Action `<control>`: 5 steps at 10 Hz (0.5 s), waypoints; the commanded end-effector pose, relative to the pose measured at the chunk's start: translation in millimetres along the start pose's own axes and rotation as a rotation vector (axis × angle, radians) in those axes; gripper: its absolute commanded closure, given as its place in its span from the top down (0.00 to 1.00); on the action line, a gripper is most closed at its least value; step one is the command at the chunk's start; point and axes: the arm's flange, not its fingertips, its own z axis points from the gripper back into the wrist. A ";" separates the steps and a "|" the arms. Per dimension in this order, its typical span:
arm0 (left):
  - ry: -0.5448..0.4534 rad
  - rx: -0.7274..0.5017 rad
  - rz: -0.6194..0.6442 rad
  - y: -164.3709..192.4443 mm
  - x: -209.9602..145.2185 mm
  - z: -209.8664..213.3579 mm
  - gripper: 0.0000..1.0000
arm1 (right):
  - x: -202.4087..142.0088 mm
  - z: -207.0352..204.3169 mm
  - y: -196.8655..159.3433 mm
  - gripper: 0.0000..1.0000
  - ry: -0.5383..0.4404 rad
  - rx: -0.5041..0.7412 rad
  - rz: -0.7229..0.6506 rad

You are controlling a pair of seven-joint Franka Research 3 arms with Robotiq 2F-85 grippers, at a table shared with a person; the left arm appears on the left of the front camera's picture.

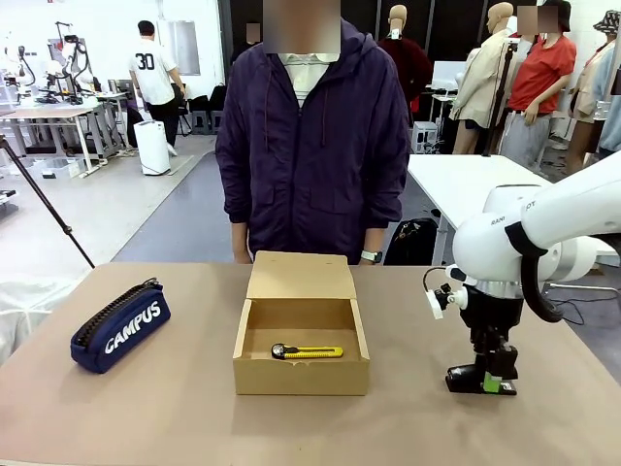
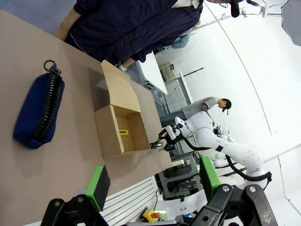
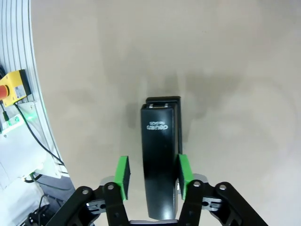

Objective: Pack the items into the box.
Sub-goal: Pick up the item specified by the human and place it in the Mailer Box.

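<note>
The brown cardboard box (image 1: 301, 375) stands open at the table's middle, its flap lid tilted back toward the person. A yellow-and-black utility knife (image 1: 308, 351) lies on its floor. The box (image 2: 109, 139) and the knife (image 2: 122, 132) also show in the left wrist view. A black stapler (image 1: 464, 377) lies on the table right of the box. My right gripper (image 1: 482, 381) is down over it. In the right wrist view its jaws (image 3: 153, 172) straddle the stapler (image 3: 160, 150), one green pad touching it and a small gap at the other. My left gripper (image 2: 153, 181) is open and holds nothing.
A navy "CAMPUS" pencil case (image 1: 121, 328) lies at the left of the table, also visible in the left wrist view (image 2: 37, 113). A person in a dark jacket (image 1: 310, 136) stands at the far edge behind the box. Bare tabletop lies in front of the box.
</note>
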 end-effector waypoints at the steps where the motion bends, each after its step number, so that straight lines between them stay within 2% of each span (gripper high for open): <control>1: -0.010 -0.019 -0.008 -1.9 1.1 0.0 1.00 | 3.0 0.4 -2.9 0.00 0.014 0.013 -0.024; 5: -0.010 -0.019 -0.008 -1.9 1.1 0.0 1.00 | 3.3 -0.5 -1.6 0.00 0.007 0.016 -0.012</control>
